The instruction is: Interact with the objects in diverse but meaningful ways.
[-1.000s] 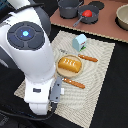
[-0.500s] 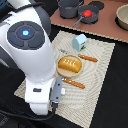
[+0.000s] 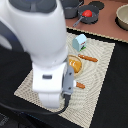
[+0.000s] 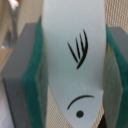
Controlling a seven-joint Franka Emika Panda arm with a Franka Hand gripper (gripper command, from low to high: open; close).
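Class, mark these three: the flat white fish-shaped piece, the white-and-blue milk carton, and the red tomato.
Flat white fish-shaped piece (image 4: 75, 55): wrist view, on its body beside the black fin lines.
White-and-blue milk carton (image 3: 79, 42): exterior view, on its blue side.
Red tomato (image 3: 89, 14): exterior view, on its rounded top.

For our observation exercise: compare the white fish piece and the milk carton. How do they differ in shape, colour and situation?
The fish piece is flat and thin; the milk carton is a blocky box. The fish piece is plain white with black line markings; the milk carton is white and blue. The fish piece is clamped between the green pads of the pincer; the milk carton lies free on the woven mat. Both are partly white.
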